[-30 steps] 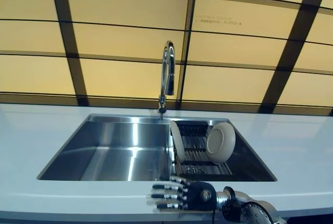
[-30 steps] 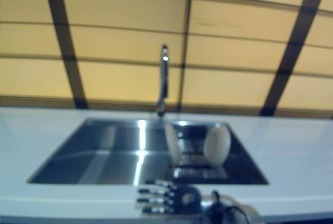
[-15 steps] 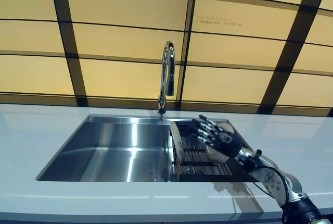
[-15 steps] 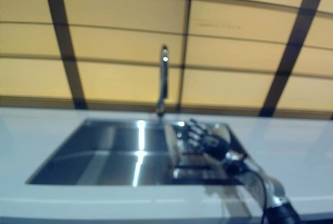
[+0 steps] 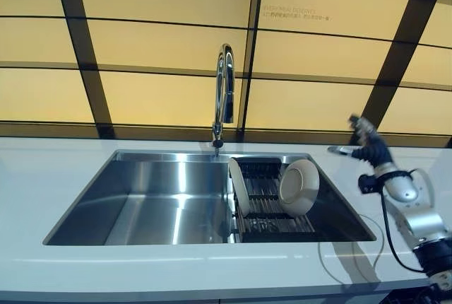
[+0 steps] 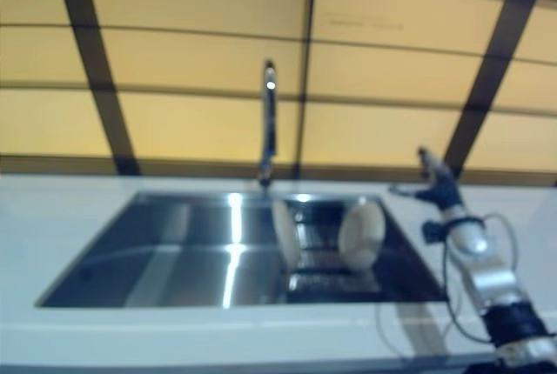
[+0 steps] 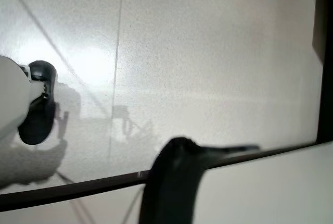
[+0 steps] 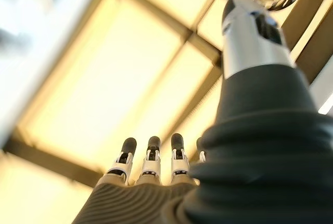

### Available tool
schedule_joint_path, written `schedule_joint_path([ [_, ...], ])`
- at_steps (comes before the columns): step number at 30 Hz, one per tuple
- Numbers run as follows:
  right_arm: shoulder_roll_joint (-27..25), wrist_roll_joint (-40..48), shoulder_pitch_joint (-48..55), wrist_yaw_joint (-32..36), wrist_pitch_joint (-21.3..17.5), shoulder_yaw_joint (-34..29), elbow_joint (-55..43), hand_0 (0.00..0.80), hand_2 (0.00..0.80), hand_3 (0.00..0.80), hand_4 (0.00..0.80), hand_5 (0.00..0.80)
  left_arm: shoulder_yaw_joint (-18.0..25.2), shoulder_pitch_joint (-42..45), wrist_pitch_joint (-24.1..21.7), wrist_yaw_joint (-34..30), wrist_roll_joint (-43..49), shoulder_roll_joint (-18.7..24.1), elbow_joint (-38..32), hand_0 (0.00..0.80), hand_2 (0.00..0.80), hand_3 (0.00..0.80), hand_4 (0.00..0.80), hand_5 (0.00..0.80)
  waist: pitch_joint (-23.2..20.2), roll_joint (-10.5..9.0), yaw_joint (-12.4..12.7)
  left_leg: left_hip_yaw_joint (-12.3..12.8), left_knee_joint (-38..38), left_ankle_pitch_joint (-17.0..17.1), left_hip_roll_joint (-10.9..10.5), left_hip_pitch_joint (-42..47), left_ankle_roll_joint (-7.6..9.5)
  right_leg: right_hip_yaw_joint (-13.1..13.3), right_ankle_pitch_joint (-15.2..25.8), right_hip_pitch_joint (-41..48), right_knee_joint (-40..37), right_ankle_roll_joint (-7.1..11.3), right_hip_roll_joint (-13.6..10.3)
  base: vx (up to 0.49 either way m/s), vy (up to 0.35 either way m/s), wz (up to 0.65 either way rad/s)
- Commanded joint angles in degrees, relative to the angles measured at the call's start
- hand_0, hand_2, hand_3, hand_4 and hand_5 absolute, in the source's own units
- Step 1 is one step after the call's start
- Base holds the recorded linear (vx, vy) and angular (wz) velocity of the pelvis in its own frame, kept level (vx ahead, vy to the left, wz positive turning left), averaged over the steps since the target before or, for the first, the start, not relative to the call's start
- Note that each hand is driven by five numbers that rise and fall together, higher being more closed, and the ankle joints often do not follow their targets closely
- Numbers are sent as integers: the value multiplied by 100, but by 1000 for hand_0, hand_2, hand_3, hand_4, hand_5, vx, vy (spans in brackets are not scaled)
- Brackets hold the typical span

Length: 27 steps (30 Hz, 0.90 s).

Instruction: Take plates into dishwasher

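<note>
A white plate (image 5: 240, 185) stands on edge in the dark rack (image 5: 272, 208) in the right part of the steel sink (image 5: 162, 201). A white bowl-shaped dish (image 5: 299, 187) leans on edge in the rack to its right. My right hand (image 5: 364, 146) is raised above the counter right of the sink, apart from both dishes and holding nothing. Its fingers (image 8: 151, 162) are straight in the right wrist view. Only a dark blurred part of my left hand (image 7: 171, 182) shows in the left wrist view, over a pale floor. No dishwasher is in view.
A tall chrome tap (image 5: 224, 92) stands behind the sink's middle. The white counter (image 5: 42, 177) runs around the sink, with a yellow panelled wall (image 5: 155, 49) and its dark strips behind it.
My right hand went from the counter's front edge to over the rack, then swung up and right to above the counter. The dishes have not moved. The camera shifted a little.
</note>
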Motion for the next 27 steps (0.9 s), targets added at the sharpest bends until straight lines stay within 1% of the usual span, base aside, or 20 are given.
schedule_joint_path([
  [1,-588,-2004,-1017,-1185,23,506,218,0,0,0,0,0,-374,-257,172,-12,-129,-82,89,0,0,0,0,0,68,-257,357,39,22,-177,-268,-172,361,-117,-448,413,58,493,-294,59,-35,3],
  [2,-789,-2304,-1136,-1396,117,678,280,0,0,0,0,0,-400,-245,189,-20,-113,-53,58,0,0,0,0,0,71,-268,390,13,24,-171,-267,-186,362,-144,-447,417,54,500,-296,53,-39,3],
  [4,-989,-2890,-1268,-1666,226,867,299,0,0,0,0,0,-447,-235,232,-30,-114,-16,6,0,0,0,0,0,71,-278,425,-24,21,-165,-271,-207,368,-169,-447,416,47,511,-300,34,-27,7],
  [5,-1047,-2970,-1320,-1732,252,942,306,0,0,0,0,0,-461,-232,247,-33,-117,-6,-12,0,0,0,0,0,71,-277,432,-35,22,-165,-271,-213,370,-178,-448,415,47,516,-302,40,-24,14],
  [6,-1203,-3311,-1423,-1850,317,1098,315,0,0,0,0,0,-498,-229,286,-54,-106,33,-63,0,0,0,0,0,70,-284,460,-61,18,-159,-273,-231,375,-200,-445,409,43,528,-307,28,-16,15],
  [7,-1203,-3312,-1437,-1852,316,1112,322,0,0,0,0,0,-495,-228,288,-54,-106,28,-65,0,0,0,0,0,69,-280,456,-63,18,-159,-273,-232,376,-202,-445,408,43,528,-307,48,-21,17],
  [8,-1376,-3709,-1526,-1998,340,1273,355,0,0,0,0,0,-532,-221,335,-92,-94,75,-117,0,0,0,0,0,68,-285,482,-94,12,-153,-277,-257,381,-225,-440,397,36,542,-311,43,-17,12],
  [10,-1665,-4394,-1681,-2177,342,1560,405,0,0,0,0,0,-578,-202,378,-130,-92,147,-182,0,0,0,0,0,79,-300,513,-143,12,-137,-280,-313,385,-250,-423,364,26,565,-314,40,-20,11],
  [12,-1790,-4769,-1751,-2250,362,1731,436,0,0,0,0,0,-596,-199,400,-166,-93,187,-212,0,0,0,0,0,88,-305,527,-169,12,-123,-275,-357,384,-268,-407,335,20,578,-316,10,-26,17],
  [15,-2098,-5806,-1797,-2410,182,2073,466,0,0,0,0,0,-637,-198,388,-160,-202,295,-291,0,0,0,0,0,172,-359,559,-228,12,-70,-242,-531,372,-320,-363,200,17,613,-307,-25,-56,18],
  [20,-2184,-6109,-1790,-2410,50,2226,536,0,0,0,0,0,-602,-270,334,-174,-256,396,-319,0,0,0,0,0,268,-411,554,-258,12,-41,-222,-647,365,-332,-334,104,17,621,-289,-54,-39,12],
  [23,-2251,-6340,-1582,-2355,-245,2335,745,0,0,0,0,0,-573,-281,239,-148,-251,460,-335,0,0,0,0,0,353,-462,544,-281,12,-33,-213,-712,364,-369,-313,51,17,624,-273,-45,-42,8],
  [27,-2256,-6550,-1480,-2329,-412,2468,997,0,0,0,0,0,-572,-274,210,-147,-228,507,-349,0,0,0,0,0,382,-491,538,-281,12,-36,-212,-707,367,-366,-306,52,17,614,-261,0,0,0],
])
